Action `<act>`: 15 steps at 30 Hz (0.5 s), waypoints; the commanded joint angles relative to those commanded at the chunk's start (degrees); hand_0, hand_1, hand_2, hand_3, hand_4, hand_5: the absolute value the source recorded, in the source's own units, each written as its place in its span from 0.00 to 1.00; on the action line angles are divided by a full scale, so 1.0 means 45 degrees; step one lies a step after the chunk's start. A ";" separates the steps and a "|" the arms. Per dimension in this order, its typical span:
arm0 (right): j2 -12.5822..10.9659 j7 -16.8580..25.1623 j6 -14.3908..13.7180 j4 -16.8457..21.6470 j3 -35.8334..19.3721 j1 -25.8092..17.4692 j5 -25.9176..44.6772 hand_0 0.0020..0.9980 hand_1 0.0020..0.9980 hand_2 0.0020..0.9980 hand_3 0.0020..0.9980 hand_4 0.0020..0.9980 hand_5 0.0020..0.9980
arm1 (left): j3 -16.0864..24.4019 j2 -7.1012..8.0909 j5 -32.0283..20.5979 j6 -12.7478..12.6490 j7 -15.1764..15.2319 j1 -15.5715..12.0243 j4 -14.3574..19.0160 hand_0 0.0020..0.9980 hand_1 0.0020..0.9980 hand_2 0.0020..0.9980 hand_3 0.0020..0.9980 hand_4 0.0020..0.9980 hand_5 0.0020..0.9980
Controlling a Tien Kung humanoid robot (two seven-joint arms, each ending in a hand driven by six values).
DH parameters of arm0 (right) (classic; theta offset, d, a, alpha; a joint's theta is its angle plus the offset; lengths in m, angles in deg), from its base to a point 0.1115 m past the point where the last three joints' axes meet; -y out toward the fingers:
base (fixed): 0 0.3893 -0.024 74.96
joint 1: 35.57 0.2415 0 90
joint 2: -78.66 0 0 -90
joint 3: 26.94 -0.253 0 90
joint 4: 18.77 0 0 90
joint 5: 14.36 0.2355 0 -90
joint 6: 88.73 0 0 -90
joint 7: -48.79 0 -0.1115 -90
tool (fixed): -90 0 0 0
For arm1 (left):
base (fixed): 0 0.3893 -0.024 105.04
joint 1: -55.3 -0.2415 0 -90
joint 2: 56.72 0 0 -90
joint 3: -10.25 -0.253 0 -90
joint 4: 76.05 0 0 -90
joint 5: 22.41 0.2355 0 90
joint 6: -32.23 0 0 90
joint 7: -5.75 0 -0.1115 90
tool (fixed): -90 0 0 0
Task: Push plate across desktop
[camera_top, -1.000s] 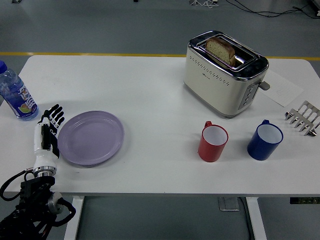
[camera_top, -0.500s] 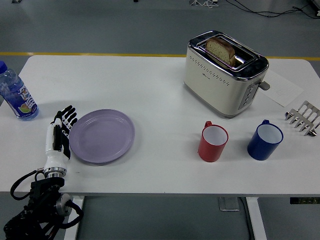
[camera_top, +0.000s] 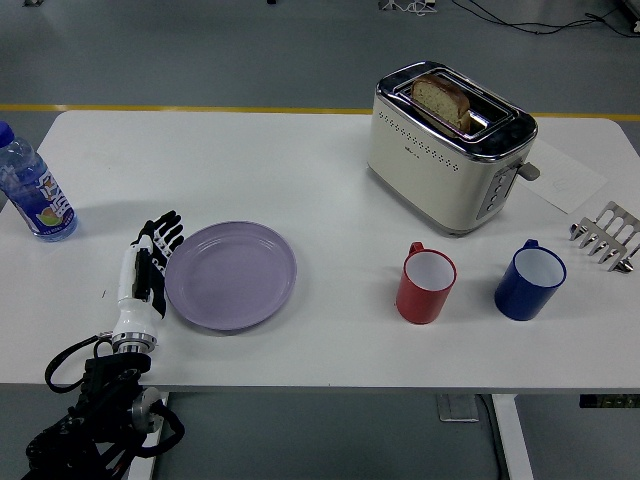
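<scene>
Lilac plate point(camera_top: 231, 275): flat on white surface point(camera_top: 300, 180). Left robot hand point(camera_top: 148, 268): fingers straight, spread apart, edge against plate's left rim. Red mug point(camera_top: 426, 285): right of plate, well apart.

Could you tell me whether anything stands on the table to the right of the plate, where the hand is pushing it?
Yes. The left hand is flat against the purple plate. Bare table follows on the plate's right, then the red mug and, beyond it, the blue mug stand in that line.

The water bottle point(camera_top: 28, 186) is cut off by the left edge.
</scene>
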 joint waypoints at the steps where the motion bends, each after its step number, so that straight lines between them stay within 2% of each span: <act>1: 0.0001 0.0000 -0.0002 0.0000 0.0007 -0.0001 0.0013 0.64 0.62 0.63 0.58 0.36 0.15 | -0.0082 -0.0007 -0.0027 -0.0004 0.0000 0.0026 0.0004 0.80 0.81 0.81 0.74 0.46 1.00; 10: -0.0024 0.0008 0.0015 0.0000 0.0033 -0.0042 -0.0046 0.64 0.62 0.63 0.58 0.36 0.15 | -0.1070 -0.0278 -0.0581 -0.0086 0.0000 0.0480 0.0051 0.80 0.81 0.81 0.74 0.45 1.00; 15: -0.0042 0.0010 0.0005 0.0000 0.0061 -0.0044 0.0015 0.64 0.62 0.63 0.58 0.36 0.15 | -0.1612 -0.0297 -0.0745 -0.0101 0.0000 0.0688 0.0107 0.80 0.81 0.81 0.74 0.45 1.00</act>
